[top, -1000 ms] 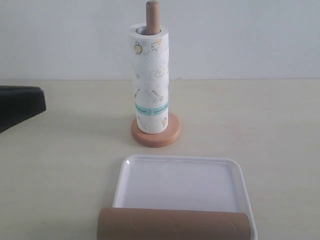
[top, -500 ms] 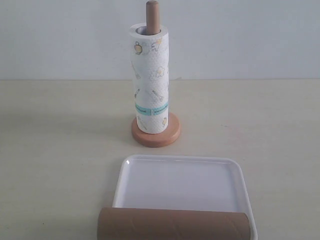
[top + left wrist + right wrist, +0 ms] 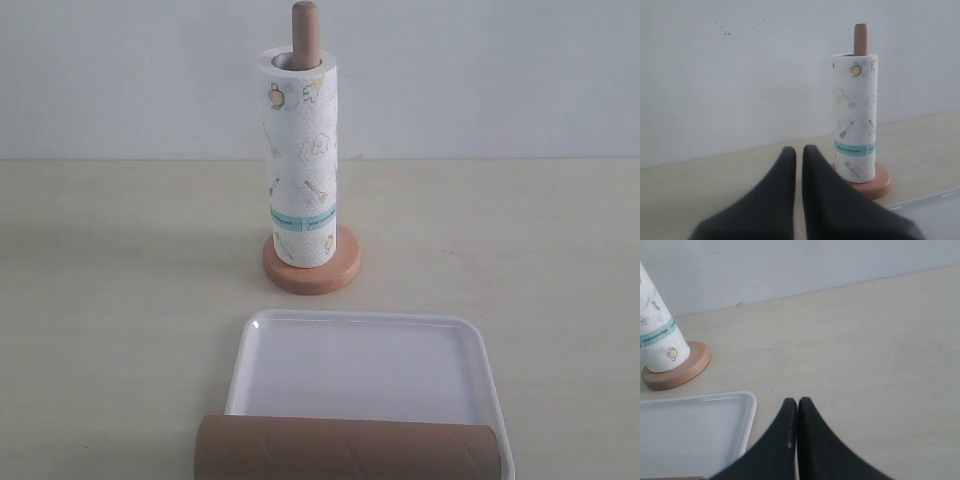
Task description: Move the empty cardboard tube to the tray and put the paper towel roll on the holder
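With left tool (image 3: 799, 149) and right tool (image 3: 797, 401) both pinched shut on nothing and the paper towel roll (image 3: 300, 150) sleeved on the holder (image 3: 345, 268) beyond the tray (image 3: 360, 370), the empty cardboard tube (image 3: 345, 450), lying along the tray's near rim, could probably roll off onto the bench (image 3: 120, 280), where nothing else obstructs.

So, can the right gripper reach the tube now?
Probably yes: the tube lies uncovered across the tray's near rim, the roll stands well behind, but the right gripper must open its shut jaws first.
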Robot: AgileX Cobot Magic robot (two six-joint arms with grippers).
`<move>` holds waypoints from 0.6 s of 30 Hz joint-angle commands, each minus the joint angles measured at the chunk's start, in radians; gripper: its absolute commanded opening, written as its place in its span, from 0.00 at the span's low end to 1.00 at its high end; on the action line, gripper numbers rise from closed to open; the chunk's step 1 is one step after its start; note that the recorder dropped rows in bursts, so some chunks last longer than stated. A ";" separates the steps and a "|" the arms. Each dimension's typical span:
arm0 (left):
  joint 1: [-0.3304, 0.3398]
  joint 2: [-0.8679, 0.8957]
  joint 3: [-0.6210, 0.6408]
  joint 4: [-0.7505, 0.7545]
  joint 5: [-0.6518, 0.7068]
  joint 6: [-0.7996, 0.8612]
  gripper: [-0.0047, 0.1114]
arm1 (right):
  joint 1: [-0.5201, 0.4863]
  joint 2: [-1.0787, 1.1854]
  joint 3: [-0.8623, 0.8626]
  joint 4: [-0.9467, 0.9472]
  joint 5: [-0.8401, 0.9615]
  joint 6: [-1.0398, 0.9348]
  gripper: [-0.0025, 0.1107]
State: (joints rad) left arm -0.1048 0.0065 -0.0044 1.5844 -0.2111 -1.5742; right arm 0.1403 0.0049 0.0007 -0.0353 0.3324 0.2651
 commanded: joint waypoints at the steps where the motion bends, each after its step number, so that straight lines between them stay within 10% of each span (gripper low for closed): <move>1: 0.002 -0.007 0.004 0.004 0.047 0.006 0.08 | -0.002 -0.005 -0.001 -0.001 -0.008 -0.002 0.02; 11: 0.002 -0.007 0.004 -0.061 -0.049 -0.075 0.08 | -0.002 -0.005 -0.001 -0.001 -0.008 -0.003 0.02; 18: 0.002 -0.007 0.004 -0.642 0.010 -0.426 0.08 | -0.002 -0.005 -0.001 -0.001 -0.008 -0.003 0.02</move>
State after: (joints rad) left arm -0.1048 0.0026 -0.0036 1.1740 -0.2673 -1.8638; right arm 0.1403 0.0049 0.0007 -0.0335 0.3324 0.2651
